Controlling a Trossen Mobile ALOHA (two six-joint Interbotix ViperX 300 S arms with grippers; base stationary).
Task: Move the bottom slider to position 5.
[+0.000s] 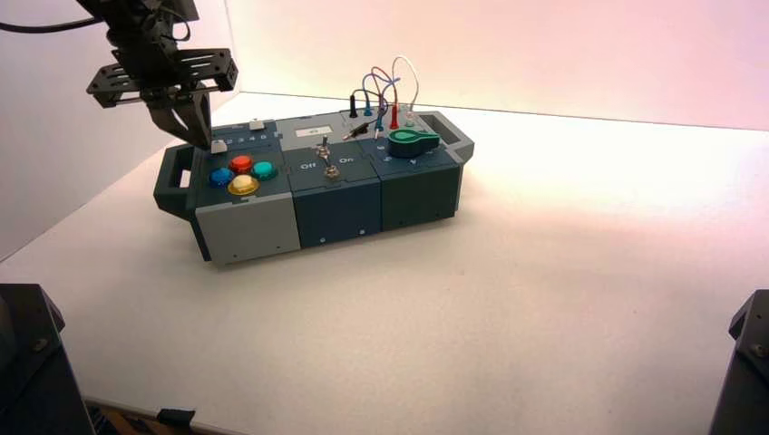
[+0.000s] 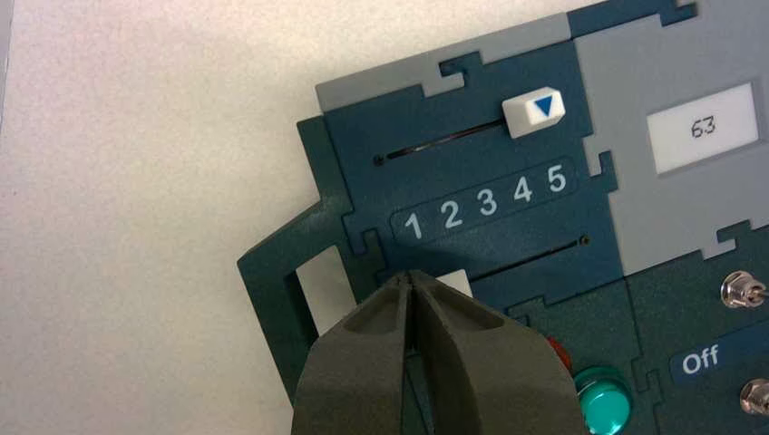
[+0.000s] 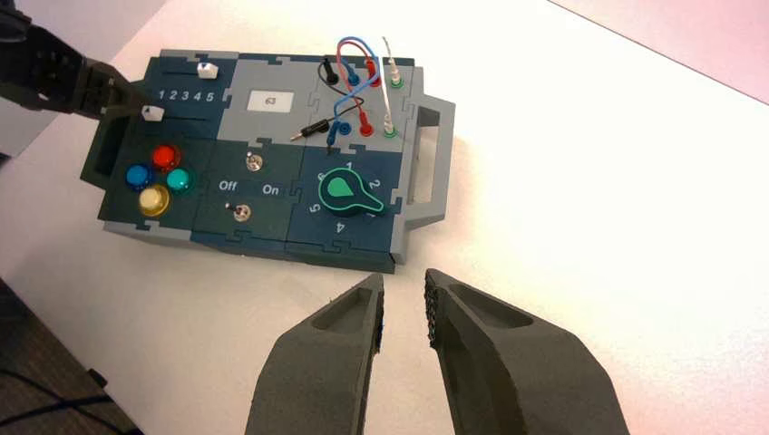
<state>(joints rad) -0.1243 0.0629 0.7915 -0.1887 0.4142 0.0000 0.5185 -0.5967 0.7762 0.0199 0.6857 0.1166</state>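
Left gripper (image 1: 201,145): fingers (image 2: 354,362) shut, tips pressed together, pointing downward. Left arm (image 1: 145,32): reaches in from the upper left of the high view, wrist above the gripper. Right gripper (image 3: 405,281): parked off to the right, outside the high view; fingers (image 3: 322,362) parted, with a narrow gap between the tips.

Box w/ 4 btns (image 1: 242,176), green knob (image 1: 413,142), 2 switches (image 3: 248,188) & wires (image 3: 354,86).
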